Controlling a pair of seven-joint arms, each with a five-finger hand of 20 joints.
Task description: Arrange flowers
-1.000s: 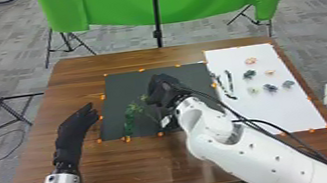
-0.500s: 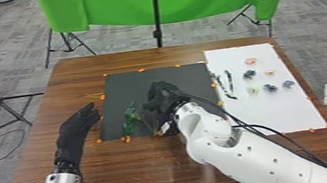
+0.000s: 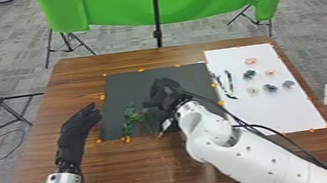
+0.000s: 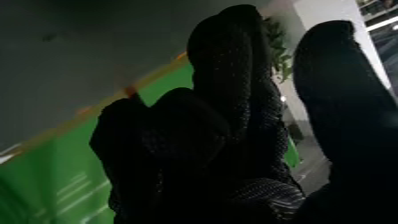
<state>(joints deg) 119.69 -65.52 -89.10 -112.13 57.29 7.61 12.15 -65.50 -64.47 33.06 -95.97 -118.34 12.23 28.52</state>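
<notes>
Your green sprig (image 3: pixel 131 121) lies lengthwise on the dark mat (image 3: pixel 128 86), your thin stems (image 3: pixel 230 82) and, right of them, small pink, bluish and pale-green flowers (image 3: pixel 271 88) on the white sheet (image 3: pixel 279 115).

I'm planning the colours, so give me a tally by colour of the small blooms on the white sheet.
Pink blooms: 2
Dark bluish blooms: 3
Pale green bloom: 1
Total: 6
</notes>
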